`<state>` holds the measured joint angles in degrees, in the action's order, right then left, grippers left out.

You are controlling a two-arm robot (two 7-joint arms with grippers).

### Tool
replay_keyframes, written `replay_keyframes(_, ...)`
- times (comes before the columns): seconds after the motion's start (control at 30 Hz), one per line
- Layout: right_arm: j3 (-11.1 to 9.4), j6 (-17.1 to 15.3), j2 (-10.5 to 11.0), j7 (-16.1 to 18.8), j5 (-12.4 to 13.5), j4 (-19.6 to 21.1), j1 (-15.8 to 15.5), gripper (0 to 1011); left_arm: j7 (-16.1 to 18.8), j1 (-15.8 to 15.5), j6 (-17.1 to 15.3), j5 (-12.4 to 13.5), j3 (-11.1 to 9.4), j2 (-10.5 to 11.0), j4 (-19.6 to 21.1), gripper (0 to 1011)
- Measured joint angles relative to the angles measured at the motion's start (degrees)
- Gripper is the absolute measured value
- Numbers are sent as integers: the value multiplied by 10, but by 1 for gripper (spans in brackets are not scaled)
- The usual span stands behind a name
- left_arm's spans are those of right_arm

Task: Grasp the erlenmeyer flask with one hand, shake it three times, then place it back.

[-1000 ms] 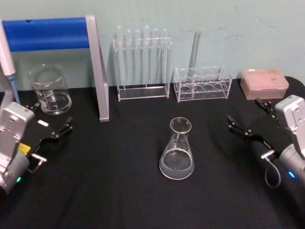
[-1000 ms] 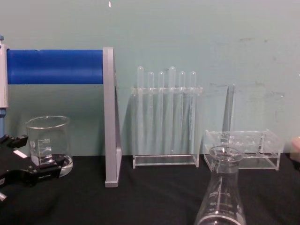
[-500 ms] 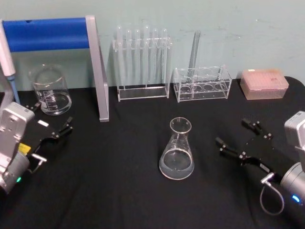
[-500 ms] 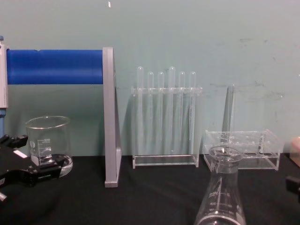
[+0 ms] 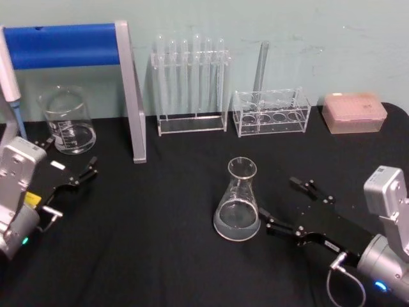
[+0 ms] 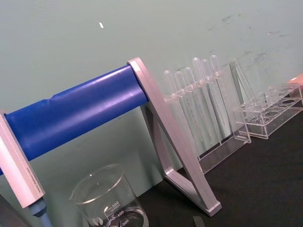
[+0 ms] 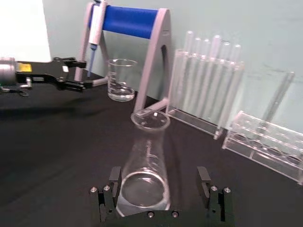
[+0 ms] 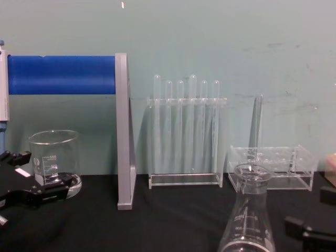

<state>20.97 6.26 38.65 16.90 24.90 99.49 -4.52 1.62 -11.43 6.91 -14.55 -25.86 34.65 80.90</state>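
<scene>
One erlenmeyer flask (image 5: pixel 237 203): clear glass with a little liquid, standing upright on the black table (image 5: pixel 160 262) near its middle. Position unchanged over the last second; not yet lifted.

One right gripper (image 5: pixel 280 203): now at the flask's 4 o'clock, just beside the base. A second ago it sat well apart at 3 o'clock, near the table's right edge, and it has swung in low since. Jaws spread wide. In the right wrist view the flask stands framed between the two fingers with a gap on each side, and no contact is visible. Judgement: the approach is nearly finished. A short advance and a close around the body remain before any shaking, and all three shakes are outstanding.

One left gripper (image 5: pixel 69 160): parked at the flask's 9 o'clock by the table's left edge, fingers apart, holding nothing, same place as before.

One beaker (image 5: pixel 67 121): at 10 o'clock, undisturbed.

Two test-tube racks, tall (image 5: pixel 190 83) and low (image 5: pixel 271 112): at 11 to 1 o'clock against the wall, undisturbed.

One blue-barred stand (image 5: pixel 70 46): at 10 to 11 o'clock.
</scene>
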Motion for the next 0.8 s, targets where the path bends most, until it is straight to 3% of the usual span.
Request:
replay_keyframes(0.33, 11, -13, -34, 16, -14, -17, 25, 1000, 0, 0, 0, 0, 0, 0, 0, 1001)
replay_keyframes(0.8, 22, -43, -101, 31, -23, -70, 82, 1000, 0, 0, 0, 0, 0, 0, 0, 1001)
